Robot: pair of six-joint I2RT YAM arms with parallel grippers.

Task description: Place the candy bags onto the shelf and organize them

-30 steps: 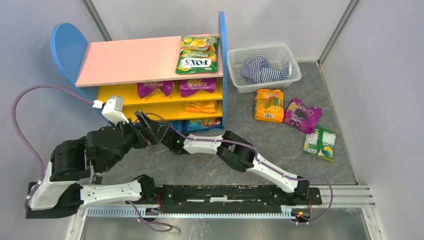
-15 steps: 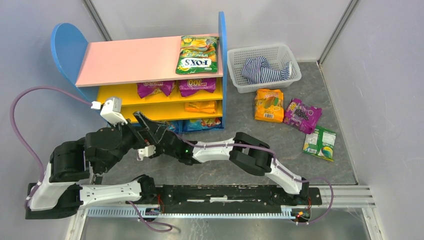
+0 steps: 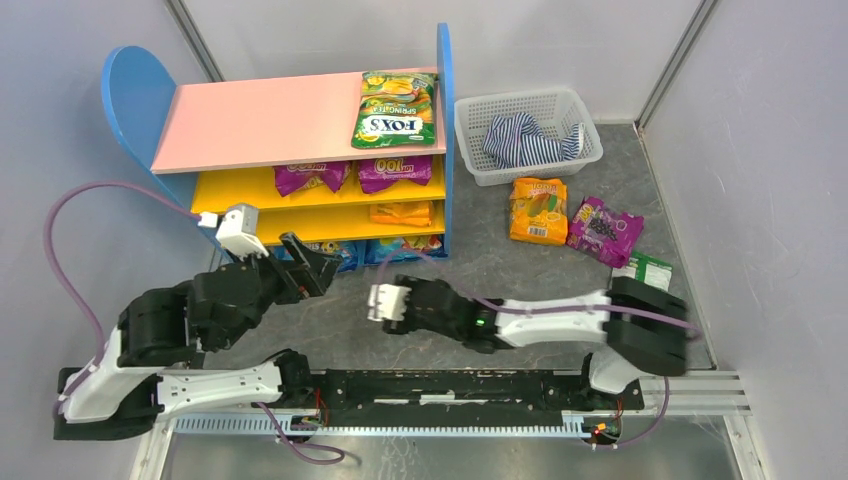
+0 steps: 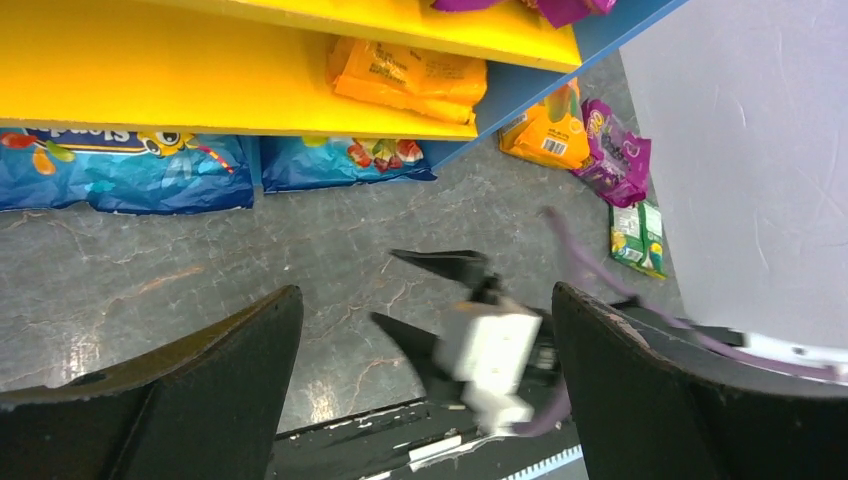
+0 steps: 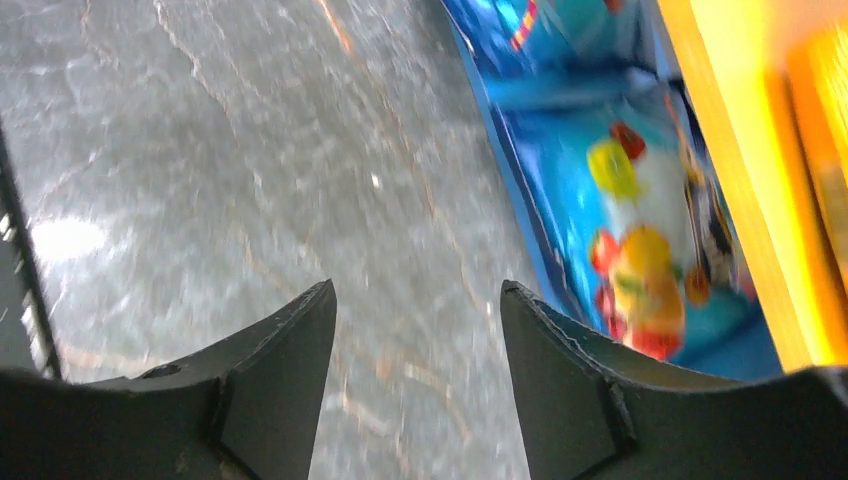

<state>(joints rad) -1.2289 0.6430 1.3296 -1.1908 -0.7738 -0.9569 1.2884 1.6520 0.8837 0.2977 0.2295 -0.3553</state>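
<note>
The left gripper hovers high over the grey marbled table, just in front of the tiered shelf, which has a pink top board, yellow lower boards and blue rounded side panels. Its jaws stand wide apart and nothing is between them. The right gripper is near it, a little to the right, but low over the table. Its jaws are apart too and they hold nothing.

On the right end of the pink board lies a glossy green-yellow FOX'S candy bag. Two purple grape bags lie side by side on the upper yellow board. One shelved orange bag lies on the board below. Two blue bags with fruit prints lie side by side at the bottom level.

Three more bags are on the table, to the right of the shelf: a loose orange bag, a loose purple bag just beside it, and a green bag partly hidden by the right arm. Behind them stands a white plastic mesh basket with a blue-white striped cloth inside.
</note>
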